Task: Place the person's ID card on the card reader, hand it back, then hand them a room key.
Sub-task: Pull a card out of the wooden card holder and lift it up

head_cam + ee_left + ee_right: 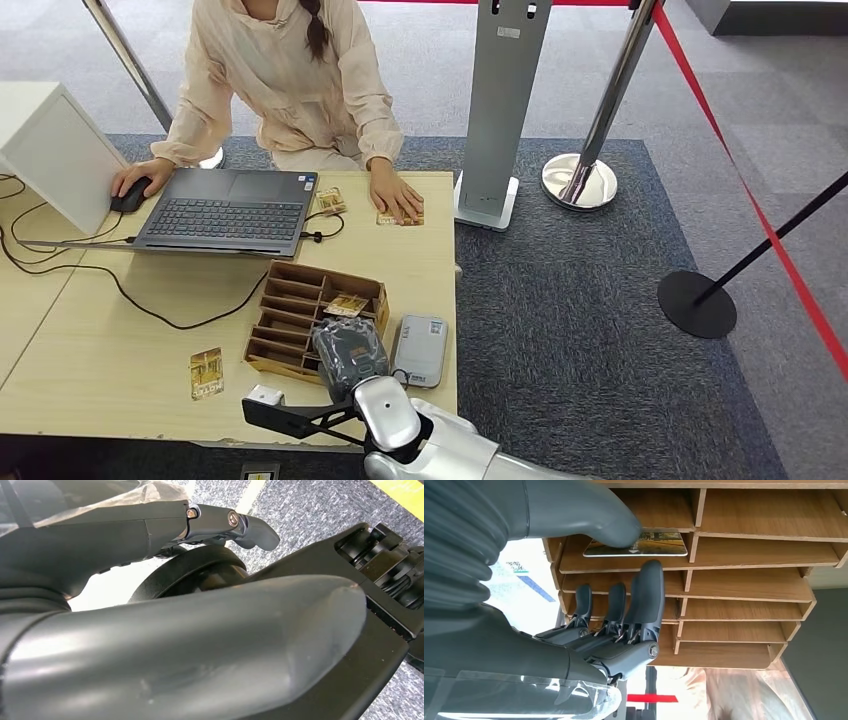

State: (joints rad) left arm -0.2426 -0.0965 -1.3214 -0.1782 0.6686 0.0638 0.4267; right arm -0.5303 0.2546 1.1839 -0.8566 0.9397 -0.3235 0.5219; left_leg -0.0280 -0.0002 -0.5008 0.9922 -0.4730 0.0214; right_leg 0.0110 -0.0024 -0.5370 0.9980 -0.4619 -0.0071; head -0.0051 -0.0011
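Right hand fingers spread over wooden organizer, thumb hiding corner of room key; left hand's pose unclear.

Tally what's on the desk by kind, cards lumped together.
Cards: 4, one near the front edge, one in the wooden organizer, one by the laptop, one under the person's hand
Laptop: 1
Mouse: 1
Wooden organizer: 1
Card reader: 1
Total: 8
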